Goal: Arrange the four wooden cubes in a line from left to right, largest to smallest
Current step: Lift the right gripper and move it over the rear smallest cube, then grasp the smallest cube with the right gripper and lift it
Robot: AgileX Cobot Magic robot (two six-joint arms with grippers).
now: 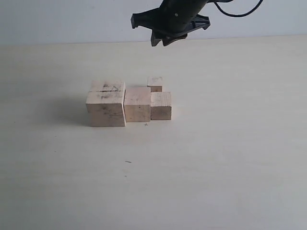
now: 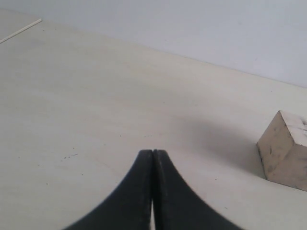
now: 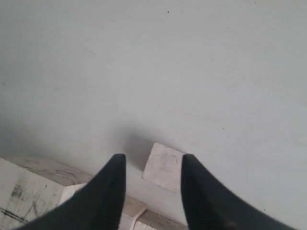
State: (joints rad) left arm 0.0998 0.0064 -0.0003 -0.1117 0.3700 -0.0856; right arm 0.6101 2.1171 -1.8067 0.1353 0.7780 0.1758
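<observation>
Four pale, light-brown raw-wood cubes of graded size are grouped on the light table point(image 1: 230, 167). Only one is placed here against the largest cube point(image 1: 106, 104). That cube is marked by a groove line across its top with dark scribbles beside it, and faint smudges are seen on its front face. The second cube point(image 1: 137, 104) is set against its right side. The third cube point(image 1: 161, 106) is set further right again, against the second cube, so a three-cube row is formed. The smallest cube point(image 1: 155, 84) is found behind that row, to the right of the largest cube and apart from it, near the back of the second and third. Contact with them cannot be told. The right gripper point(image 1: 162, 41) is held high above the table, up and to the right of the largest cube, with its jaws parted by a moderate gap and nothing gripped. The left gripper point(image 2: 153, 152) is closed tight and empty, with the largest cube seen off to one side, apart from it.
</observation>
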